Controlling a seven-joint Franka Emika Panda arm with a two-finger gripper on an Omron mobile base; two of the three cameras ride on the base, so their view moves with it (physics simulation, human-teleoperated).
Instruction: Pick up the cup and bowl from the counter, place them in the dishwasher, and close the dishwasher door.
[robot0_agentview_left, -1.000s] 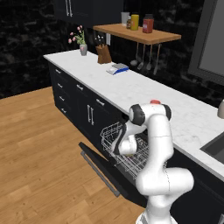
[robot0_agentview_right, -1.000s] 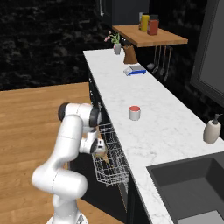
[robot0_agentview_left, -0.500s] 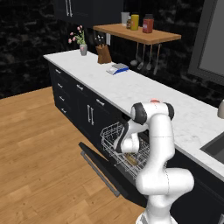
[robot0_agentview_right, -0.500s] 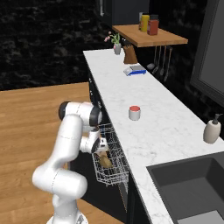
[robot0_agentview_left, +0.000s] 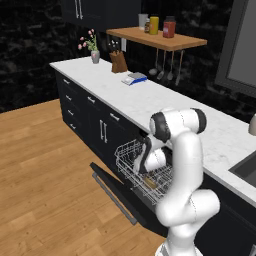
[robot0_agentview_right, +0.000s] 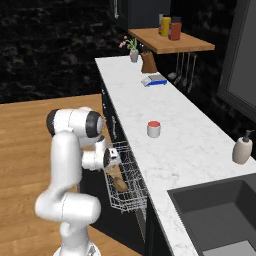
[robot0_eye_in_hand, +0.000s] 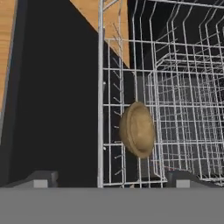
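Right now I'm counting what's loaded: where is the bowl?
The bowl lies in the dishwasher's white wire rack, near its left edge in the hand view, just ahead of the open gripper.

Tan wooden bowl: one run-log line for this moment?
tan wooden bowl: in white wire rack | hand: open, above bowl | white red-topped cup: on counter

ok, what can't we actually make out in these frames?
- Gripper: left base view, the arm's own forearm covers it; the hand view shows it open.
- Bowl: whether it rests on the rack floor or leans on the wires can't be told.
- Cup on the counter: too small in the right base view to see inside.
- Dishwasher door: near end hidden behind the arm, left base view.
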